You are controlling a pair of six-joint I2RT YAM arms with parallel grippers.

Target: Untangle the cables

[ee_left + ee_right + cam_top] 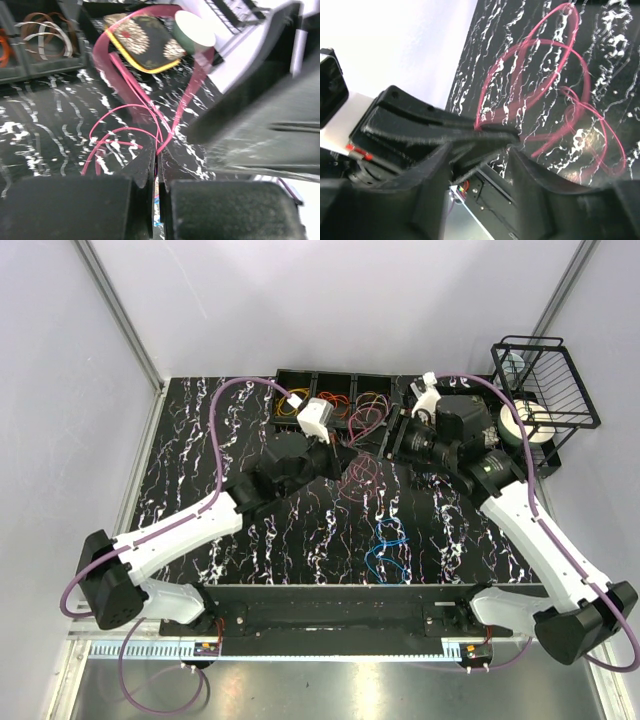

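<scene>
A tangle of pink-purple cable loops (pixel 360 477) hangs over the middle of the black marbled table (pixel 200 440). My left gripper (pixel 342 457) is shut on these pink cables (pixel 150 112); its jaws stand closed with the strands pinched at their tips (pixel 157 150). My right gripper (pixel 385 447) is open right next to it. In the right wrist view its fingers (pixel 525 170) straddle the left gripper's tips, with the pink loops (pixel 545 85) beyond. A blue cable (pixel 388 545) lies loose on the table in front.
A black tray (pixel 310 378) at the back holds yellow (pixel 288 408), orange-red (pixel 332 400), and brown and white loops in separate compartments. A black wire basket (pixel 545 380) and a tape roll (pixel 524 425) stand at the right. Grey walls close in both sides.
</scene>
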